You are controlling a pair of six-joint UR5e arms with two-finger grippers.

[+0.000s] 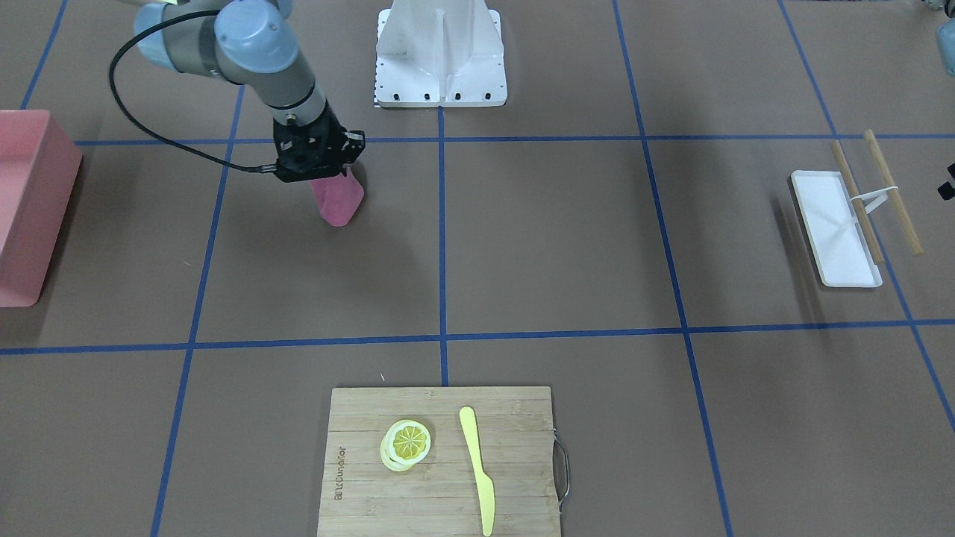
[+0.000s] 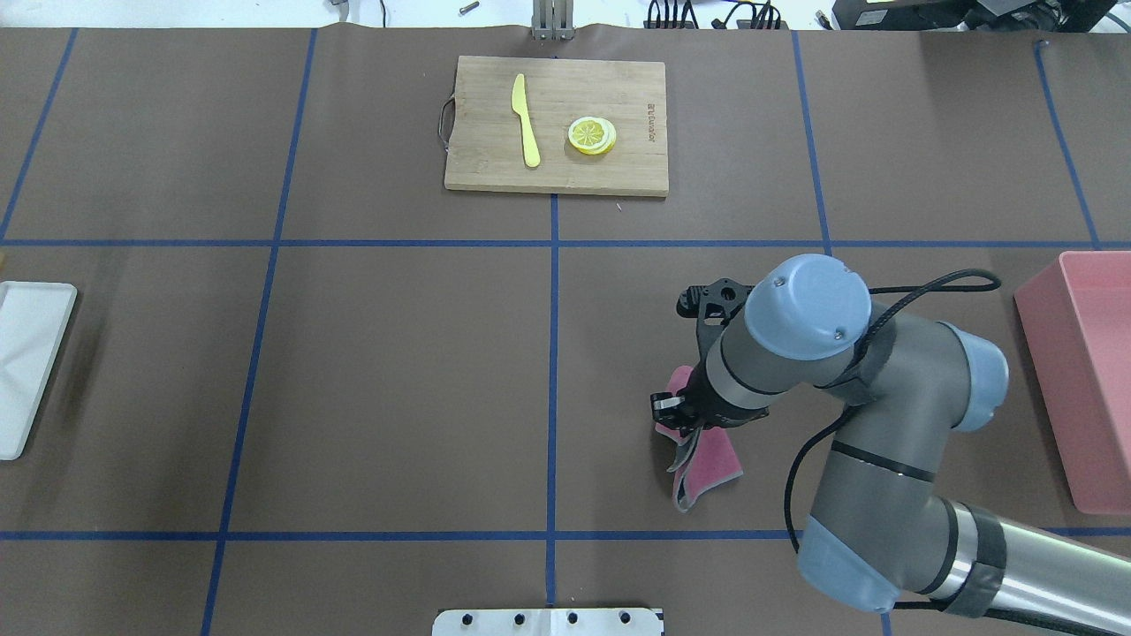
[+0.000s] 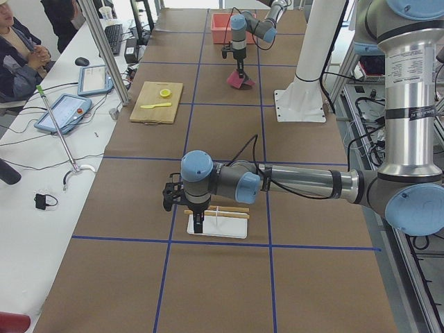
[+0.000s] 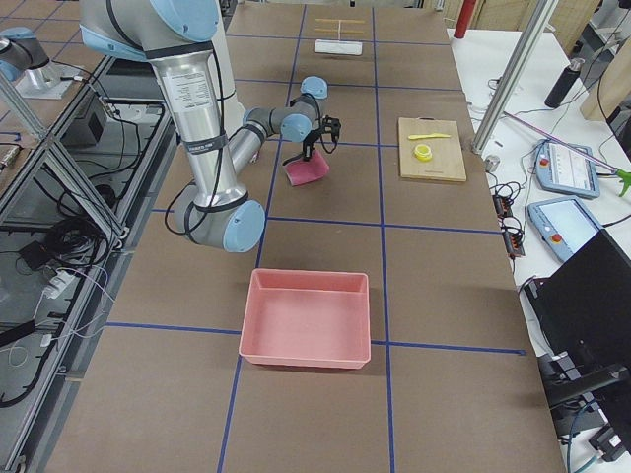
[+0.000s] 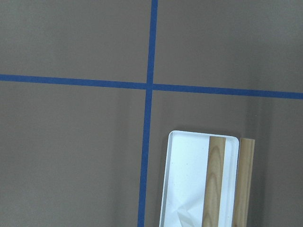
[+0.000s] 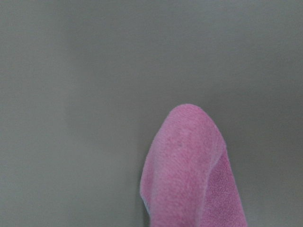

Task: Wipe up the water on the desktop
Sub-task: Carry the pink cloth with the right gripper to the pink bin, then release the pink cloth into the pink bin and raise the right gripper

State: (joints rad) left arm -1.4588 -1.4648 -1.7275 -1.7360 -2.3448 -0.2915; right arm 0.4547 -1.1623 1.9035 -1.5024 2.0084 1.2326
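The brown desktop [image 1: 552, 239] with blue tape lines fills the views; I see no water on it. My right gripper [image 1: 328, 177] is shut on a pink cloth [image 1: 339, 203], which hangs from it down to about the desktop's level. In the overhead view the cloth [image 2: 711, 459] trails below the right gripper [image 2: 685, 420]. The right wrist view shows the cloth's rounded end [image 6: 189, 170] over bare desktop. My left gripper [image 3: 198, 223] shows only in the exterior left view, hovering by a white tray; I cannot tell whether it is open.
A pink bin [image 1: 30, 209] stands at the table's end beside the right arm. A bamboo cutting board [image 1: 373, 485] holds lemon slices [image 1: 406, 444] and a yellow knife [image 1: 477, 470]. A white tray [image 1: 835, 227] with two wooden sticks [image 1: 891, 190] lies under the left arm.
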